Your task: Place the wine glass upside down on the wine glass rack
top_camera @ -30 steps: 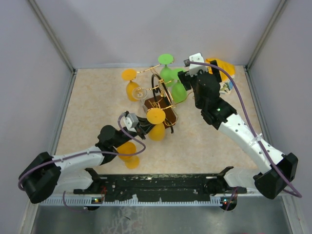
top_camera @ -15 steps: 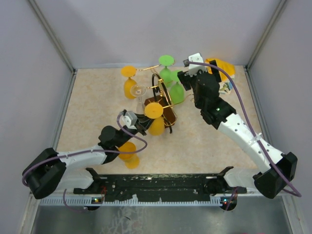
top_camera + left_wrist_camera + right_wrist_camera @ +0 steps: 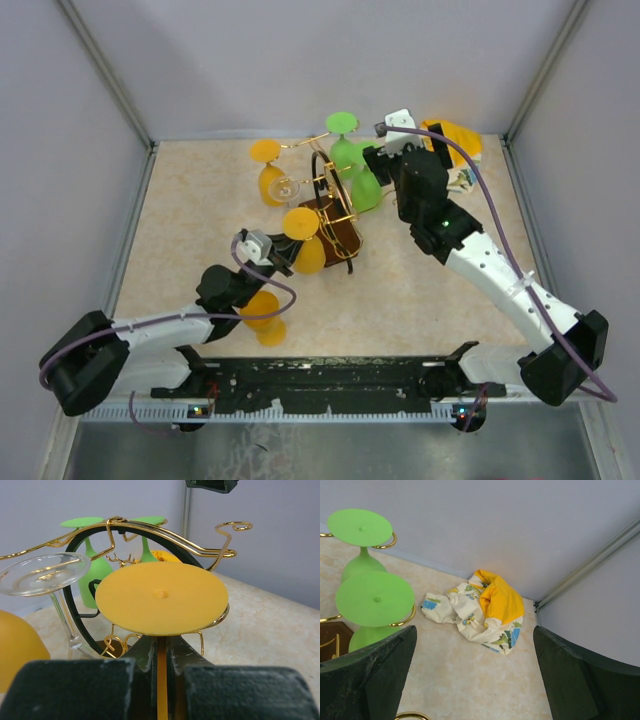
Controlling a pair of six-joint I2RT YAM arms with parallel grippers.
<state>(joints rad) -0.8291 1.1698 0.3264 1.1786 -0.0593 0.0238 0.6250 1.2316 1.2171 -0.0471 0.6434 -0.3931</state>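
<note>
My left gripper (image 3: 279, 258) (image 3: 162, 655) is shut on the thin stem of an orange wine glass (image 3: 301, 223), held upside down with its round foot (image 3: 161, 598) on top. The glass is at the front left of the gold wire wine glass rack (image 3: 322, 190) (image 3: 150, 529). A gold curl of the rack shows just under the foot's right edge. Hanging upside down on the rack are another orange glass (image 3: 267, 152), a clear glass (image 3: 287, 188) (image 3: 42, 573) and two green glasses (image 3: 342, 123) (image 3: 375, 599). My right gripper (image 3: 380, 160) (image 3: 475, 680) hangs open beside the green glasses, holding nothing.
One more orange glass (image 3: 264, 312) stands upright on the table by my left arm. A crumpled yellow and white printed cloth (image 3: 455, 140) (image 3: 487, 611) sits in the back right corner. The rack's dark wooden base (image 3: 345, 238) stands mid-table. Grey walls (image 3: 60, 150) close in the table.
My left gripper has carried the orange glass to the left and a little toward the back, along the rack's front. The right arm has stayed where it was.
</note>
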